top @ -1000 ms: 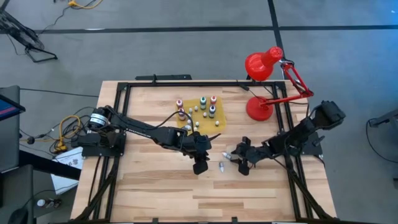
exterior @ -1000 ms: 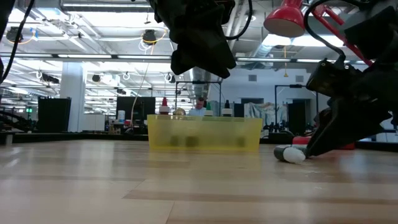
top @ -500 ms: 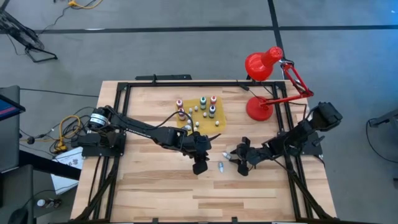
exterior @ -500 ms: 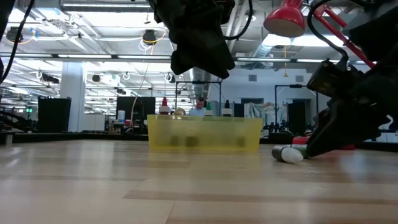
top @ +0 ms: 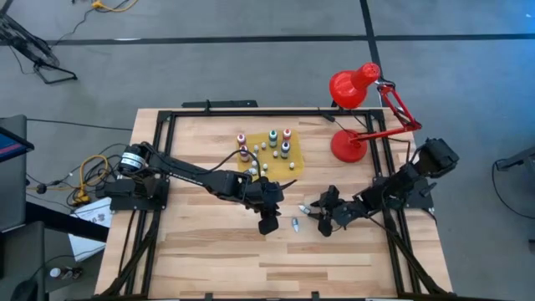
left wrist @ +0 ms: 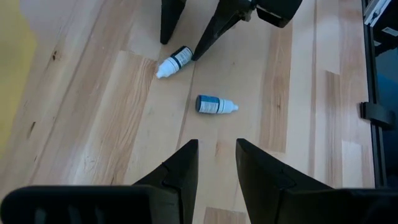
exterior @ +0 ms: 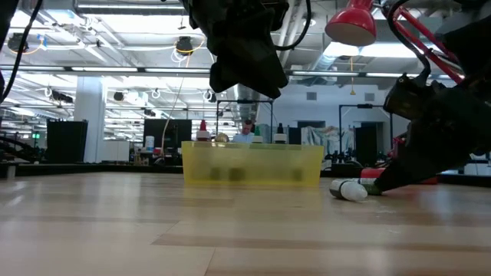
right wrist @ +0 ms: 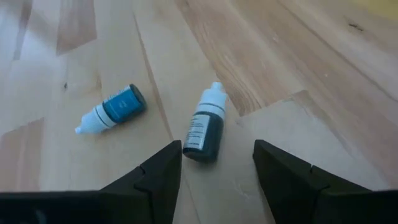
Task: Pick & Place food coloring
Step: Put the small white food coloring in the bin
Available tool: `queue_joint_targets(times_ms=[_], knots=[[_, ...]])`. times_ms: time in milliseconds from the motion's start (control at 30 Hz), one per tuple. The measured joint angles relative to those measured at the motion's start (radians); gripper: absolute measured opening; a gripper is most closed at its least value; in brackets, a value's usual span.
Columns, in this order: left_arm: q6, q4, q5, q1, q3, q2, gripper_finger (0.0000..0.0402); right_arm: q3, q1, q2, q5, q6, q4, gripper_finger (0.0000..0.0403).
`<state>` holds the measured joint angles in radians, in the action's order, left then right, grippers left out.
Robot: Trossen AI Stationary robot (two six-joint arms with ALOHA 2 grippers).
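Note:
Two small food coloring bottles lie on their sides on the wood. One has a dark label [right wrist: 205, 127] and one a blue label [left wrist: 214, 104]. My right gripper [right wrist: 217, 147] is low over the table and open, with the dark-labelled bottle just ahead between its fingers. My left gripper [left wrist: 216, 143] hangs above the table, open by a narrow gap and holding nothing, with the blue-labelled bottle ahead of it. Several more bottles [top: 272, 140] stand upright in the yellow rack [top: 294, 165]. My right gripper has one fingertip [left wrist: 198, 53] right at the base end [left wrist: 185, 55] of the dark-labelled bottle, coming in slanting down from the table's right. I cannot tell whether it touches. The bottle lies flat on the table.
A red desk lamp [top: 355, 88] stands at the far right, its base [top: 347, 147] close behind my right arm. A black frame [top: 209, 113] runs round the table's edges. Bare wood lies toward the near edge.
My right gripper has rolled about its wrist and tipped a little, staying in the same place. In the low view a lying bottle has slid slightly toward the table's left edge.

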<state>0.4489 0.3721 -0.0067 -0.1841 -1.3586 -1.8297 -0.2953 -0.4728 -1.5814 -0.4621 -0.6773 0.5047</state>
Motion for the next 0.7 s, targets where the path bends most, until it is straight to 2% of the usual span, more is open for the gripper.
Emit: queue_joint_targets(times_ms=[133, 433, 700], knots=[[0.000, 0.004, 0.000, 0.000, 0.000, 0.000, 0.0098, 0.000, -0.007, -0.012, -0.029, 0.001, 0.004, 0.0188], [0.000, 0.014, 0.000, 0.000, 0.000, 0.000, 0.0098, -0.081, -0.035, -0.190, -0.163, 0.082, 0.070, 0.0191], [0.007, 0.037, 0.000, 0.000, 0.000, 0.000, 0.0098, -0.096, -0.062, -0.207, -0.163, 0.110, 0.050, 0.0174]])
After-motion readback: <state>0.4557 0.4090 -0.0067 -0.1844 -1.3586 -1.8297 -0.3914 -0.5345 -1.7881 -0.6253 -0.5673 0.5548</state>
